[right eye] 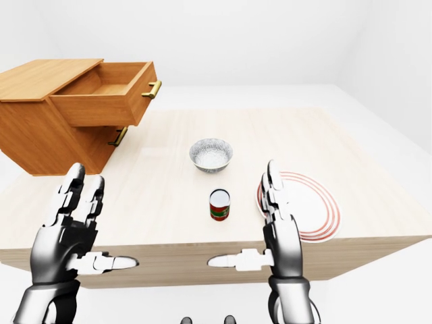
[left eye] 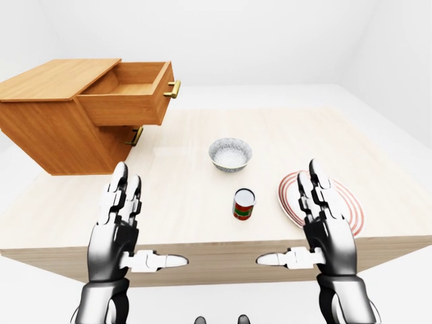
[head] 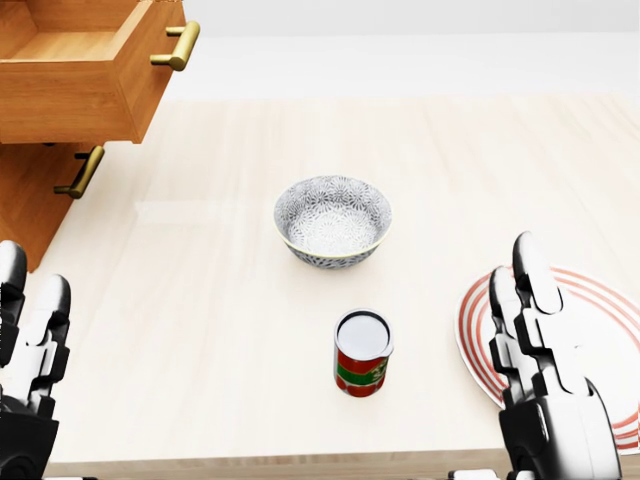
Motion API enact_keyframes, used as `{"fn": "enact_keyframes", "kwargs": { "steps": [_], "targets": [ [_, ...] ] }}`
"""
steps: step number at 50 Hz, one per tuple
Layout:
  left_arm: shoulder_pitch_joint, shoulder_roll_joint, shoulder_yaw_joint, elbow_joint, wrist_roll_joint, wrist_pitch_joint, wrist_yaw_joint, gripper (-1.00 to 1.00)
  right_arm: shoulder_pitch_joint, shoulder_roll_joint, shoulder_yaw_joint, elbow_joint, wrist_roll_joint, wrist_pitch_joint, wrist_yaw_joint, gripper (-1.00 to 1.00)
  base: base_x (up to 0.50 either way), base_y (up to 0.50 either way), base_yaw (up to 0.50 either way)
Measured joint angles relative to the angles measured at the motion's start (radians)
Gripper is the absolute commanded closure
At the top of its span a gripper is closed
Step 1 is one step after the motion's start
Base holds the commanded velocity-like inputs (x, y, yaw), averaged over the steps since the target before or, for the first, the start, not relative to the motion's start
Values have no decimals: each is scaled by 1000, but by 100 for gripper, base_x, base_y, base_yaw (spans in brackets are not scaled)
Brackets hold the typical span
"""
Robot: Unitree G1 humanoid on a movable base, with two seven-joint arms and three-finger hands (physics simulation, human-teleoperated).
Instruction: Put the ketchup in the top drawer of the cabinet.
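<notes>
Left-eye view shows the left hand (left eye: pixel 120 229) and right hand (left eye: pixel 322 226) both spread wide and empty, palms facing each other, hovering at the near edge of the desk (left eye: pixel 182 182). Between them and slightly farther, the ketchup (left eye: pixel 244 204) stands upright as a small red tin, apart from either hand. Beyond it sits a patterned bowl (left eye: pixel 230 153); a striped plate (left eye: pixel 352 206) lies to the right. The top drawer (left eye: pixel 128 94) of the cabinet (left eye: pixel 47 128), far left, stands open. Grasping is not yet begun; next, the right hand likely must close round the tin.
</notes>
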Motion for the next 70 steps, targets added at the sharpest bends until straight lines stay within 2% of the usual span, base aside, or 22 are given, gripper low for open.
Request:
{"fn": "enact_keyframes", "kwargs": {
  "steps": [11,24,37,50,70],
  "targets": [
    [11,-5,9,-21,-7,1,-14,-100,33,-12,6,-46,18,-48,8,-100,48,0,0],
    [15,-7,14,-29,-11,0,-20,-100,37,-10,3,-51,28,-66,18,-100,50,0,0],
    [12,-8,16,-29,-13,0,-22,-100,31,-6,-5,-48,35,-64,20,-100,50,0,0],
    [11,-8,19,-31,-14,7,-21,-100,17,4,-18,-43,32,-36,7,-100,3,1,0],
    [11,-8,21,-35,-17,11,-22,-100,10,9,-26,-37,13,-28,-6,-100,0,49,0]
  ]
}}
